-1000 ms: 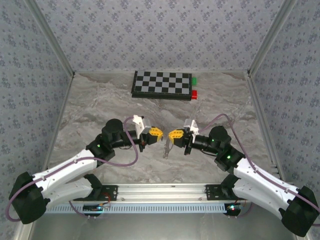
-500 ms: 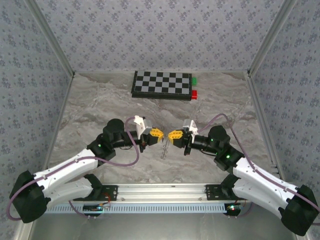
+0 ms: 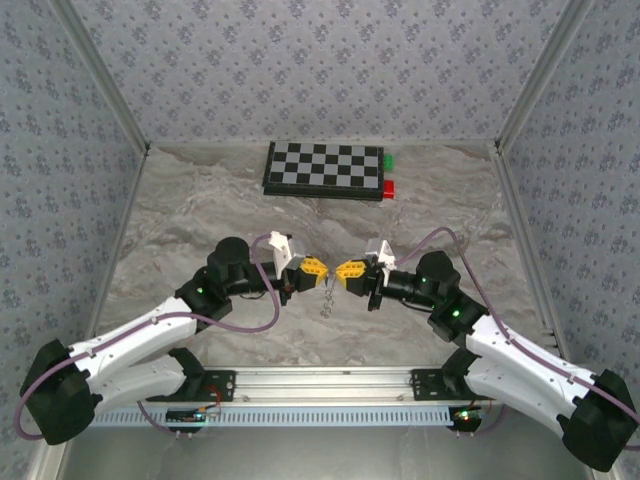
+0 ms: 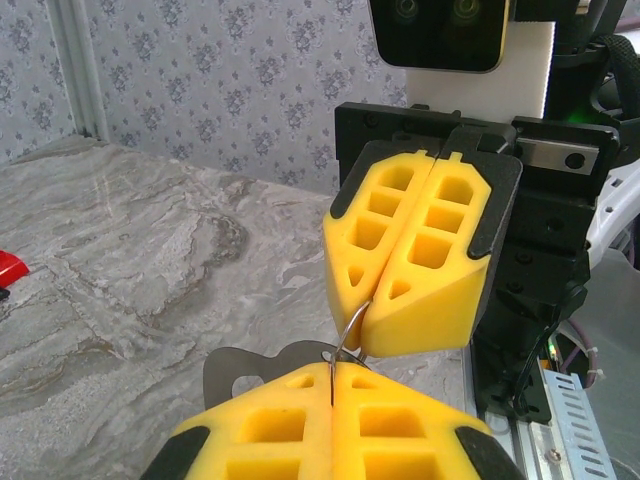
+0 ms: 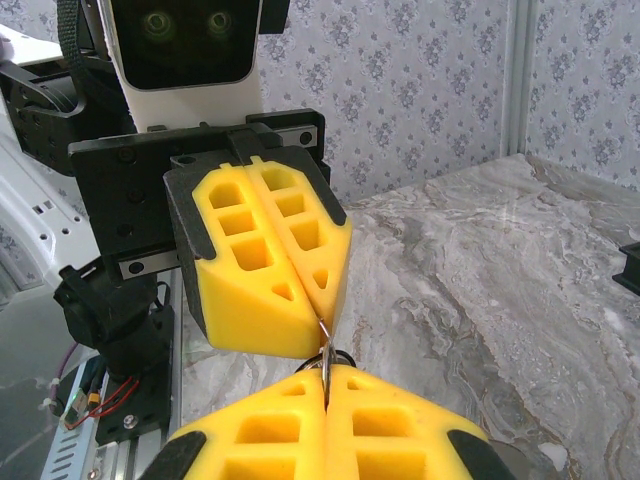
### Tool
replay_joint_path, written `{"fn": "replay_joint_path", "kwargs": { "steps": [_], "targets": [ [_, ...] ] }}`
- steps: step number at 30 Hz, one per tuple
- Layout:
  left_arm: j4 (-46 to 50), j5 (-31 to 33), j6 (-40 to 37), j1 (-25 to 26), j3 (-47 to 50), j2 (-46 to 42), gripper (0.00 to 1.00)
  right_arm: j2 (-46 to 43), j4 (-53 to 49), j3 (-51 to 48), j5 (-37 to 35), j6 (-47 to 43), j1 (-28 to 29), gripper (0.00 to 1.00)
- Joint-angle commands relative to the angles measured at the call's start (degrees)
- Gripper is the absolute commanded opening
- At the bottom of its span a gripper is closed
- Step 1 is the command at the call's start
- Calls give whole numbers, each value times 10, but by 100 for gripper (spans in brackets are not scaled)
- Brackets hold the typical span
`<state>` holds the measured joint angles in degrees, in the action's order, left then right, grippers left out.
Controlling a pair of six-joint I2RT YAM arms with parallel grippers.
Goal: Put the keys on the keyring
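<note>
Over the last second the left gripper (image 3: 320, 268) has edged toward the right gripper (image 3: 341, 270), narrowing the gap, and the dangling keyring (image 3: 327, 297) has shifted slightly left. Both grippers are tip to tip above the marbled tabletop (image 3: 200, 210) with their yellow pads (image 4: 425, 250) pressed together. Each is clamped on the keyring's thin silver wire (image 4: 350, 328), which bridges the two seams.

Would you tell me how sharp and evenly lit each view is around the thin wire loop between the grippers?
Top external view: soft, even light, no glare; the thin silver-grey wire loop is barely resolved. Left wrist view: the yellow-fingered right gripper is crisp. Right wrist view: the yellow-fingered left gripper is sharp and evenly lit.
</note>
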<state>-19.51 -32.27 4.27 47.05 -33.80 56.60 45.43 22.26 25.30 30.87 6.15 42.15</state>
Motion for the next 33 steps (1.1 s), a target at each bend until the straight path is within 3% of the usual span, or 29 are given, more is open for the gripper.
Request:
{"fn": "replay_joint_path", "kwargs": {
  "steps": [1,13,33],
  "targets": [
    [-11,-5,-8,5,-8,-9,0,-5,23,0,-5,4,-2,0],
    [-13,16,-8,6,-2,-19,0,0,22,2,-5,4,-2,0],
    [-6,-25,-14,10,-11,4,0,6,23,3,1,4,-2,0]
  ]
}}
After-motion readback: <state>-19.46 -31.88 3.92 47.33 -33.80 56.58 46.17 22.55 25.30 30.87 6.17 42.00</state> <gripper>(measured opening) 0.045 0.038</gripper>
